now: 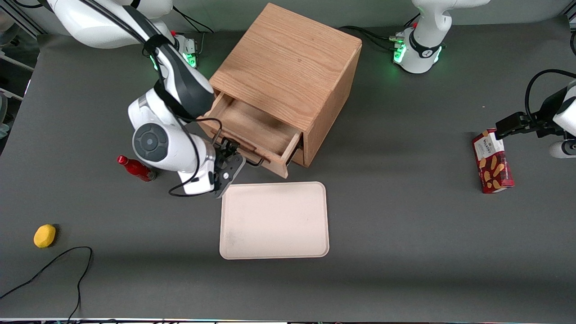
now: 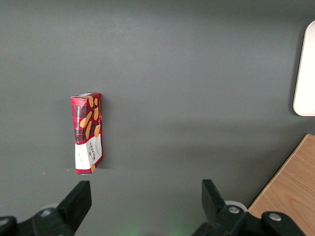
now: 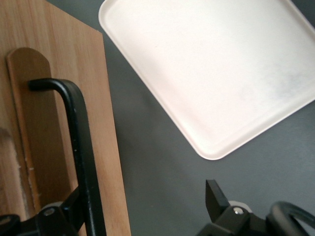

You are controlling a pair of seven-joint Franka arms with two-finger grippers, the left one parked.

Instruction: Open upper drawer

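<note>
The upper drawer [image 1: 252,135] is standing pulled partly out of the wooden cabinet [image 1: 288,72], its shallow tray showing bare wood inside, so the opening step is still under way. The gripper [image 1: 229,155] is sitting at the drawer's front, right at the thin black handle [image 3: 81,147]; in the right wrist view the bar is running just alongside one finger [image 3: 59,216] while the other finger [image 3: 216,201] is standing well apart from it over the dark surface [image 1: 405,225], so the fingers are spread wide and are not clamping the handle. By my judgement the drawer is still being pulled open, and the next move is calling for more of the same: pulling the drawer further out by its handle. The cream tray [image 1: 274,220] is lying on the surface just nearer the front camera than the drawer front, close under the gripper, so the pull is needing to stay clear of its rim. A red bottle [image 1: 135,168] is lying near the working arm, a yellow object [image 1: 44,236] is resting toward the working arm's end of the surface, and a red tartan biscuit box [image 2: 87,132] is lying toward the parked arm's end; its white label is reading "Walkers".
</note>
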